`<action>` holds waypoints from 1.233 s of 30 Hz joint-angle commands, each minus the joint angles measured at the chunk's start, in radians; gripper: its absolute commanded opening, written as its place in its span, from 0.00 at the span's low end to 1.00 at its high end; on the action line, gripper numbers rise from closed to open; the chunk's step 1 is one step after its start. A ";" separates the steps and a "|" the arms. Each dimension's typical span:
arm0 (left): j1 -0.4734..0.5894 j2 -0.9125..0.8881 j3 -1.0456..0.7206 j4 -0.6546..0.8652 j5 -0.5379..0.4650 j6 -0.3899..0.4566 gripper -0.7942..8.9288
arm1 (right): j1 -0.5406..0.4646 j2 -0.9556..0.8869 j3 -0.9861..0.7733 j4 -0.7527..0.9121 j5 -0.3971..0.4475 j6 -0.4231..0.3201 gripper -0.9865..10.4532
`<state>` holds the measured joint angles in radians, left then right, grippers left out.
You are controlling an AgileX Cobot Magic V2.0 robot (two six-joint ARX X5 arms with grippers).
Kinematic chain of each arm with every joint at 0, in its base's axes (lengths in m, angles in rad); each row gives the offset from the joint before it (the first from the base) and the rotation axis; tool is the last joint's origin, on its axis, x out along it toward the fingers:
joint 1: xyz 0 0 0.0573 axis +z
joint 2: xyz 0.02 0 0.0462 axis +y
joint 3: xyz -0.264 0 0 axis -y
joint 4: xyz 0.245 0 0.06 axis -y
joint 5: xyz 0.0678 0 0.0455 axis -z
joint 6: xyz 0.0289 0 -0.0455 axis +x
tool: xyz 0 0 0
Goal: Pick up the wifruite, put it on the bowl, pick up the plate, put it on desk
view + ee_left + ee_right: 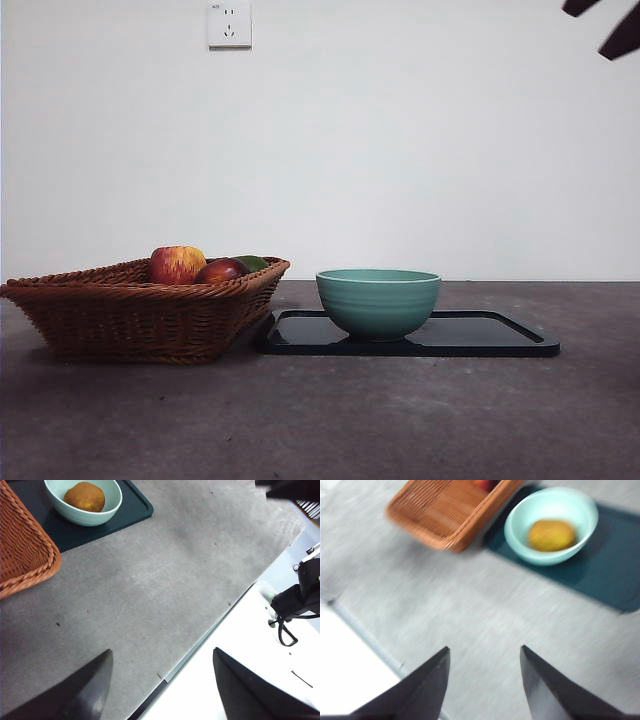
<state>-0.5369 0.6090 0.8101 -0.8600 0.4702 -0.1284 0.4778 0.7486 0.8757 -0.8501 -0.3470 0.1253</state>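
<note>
Both jaws of your right gripper [485, 680] are spread and empty, wifruite [551, 535] already in the bowl [551, 526] ahead, so go low for the dark plate [615, 575] edge.

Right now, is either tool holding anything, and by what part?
Nothing held. Left tool and right tool are both open and empty above the desk; the wifruite lies in the bowl.

brown wifruite [84, 496] in bowl [378, 301].

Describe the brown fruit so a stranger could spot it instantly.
Find the dark tray on the grey desk, beside the wicker basket. On it stands a teal bowl; the wifruite lies inside, dull brown and oval, the only fruit outside the basket.
</note>
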 commanded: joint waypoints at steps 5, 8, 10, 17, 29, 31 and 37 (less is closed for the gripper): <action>-0.003 0.005 0.006 0.015 0.002 0.011 0.40 | 0.007 -0.041 -0.039 0.006 -0.040 -0.013 0.28; -0.003 0.005 0.006 0.015 0.002 0.011 0.40 | 0.007 -0.045 -0.039 0.007 -0.043 -0.013 0.28; -0.003 0.005 0.006 0.015 0.002 0.011 0.40 | 0.007 -0.045 -0.039 0.007 -0.043 -0.013 0.28; -0.003 0.005 0.006 0.015 0.002 0.011 0.40 | 0.007 -0.045 -0.039 0.007 -0.043 -0.013 0.28; -0.003 0.005 0.006 0.015 0.002 0.011 0.40 | 0.007 -0.045 -0.039 0.006 -0.046 -0.013 0.28; -0.003 0.005 0.006 0.016 0.002 0.011 0.40 | 0.007 -0.045 -0.039 0.006 -0.046 -0.013 0.28; -0.003 0.037 0.014 0.043 0.002 0.011 0.40 | 0.007 -0.045 -0.039 0.006 -0.046 -0.013 0.28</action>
<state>-0.5369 0.6312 0.8104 -0.8288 0.4702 -0.1284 0.4778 0.7006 0.8291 -0.8509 -0.3901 0.1230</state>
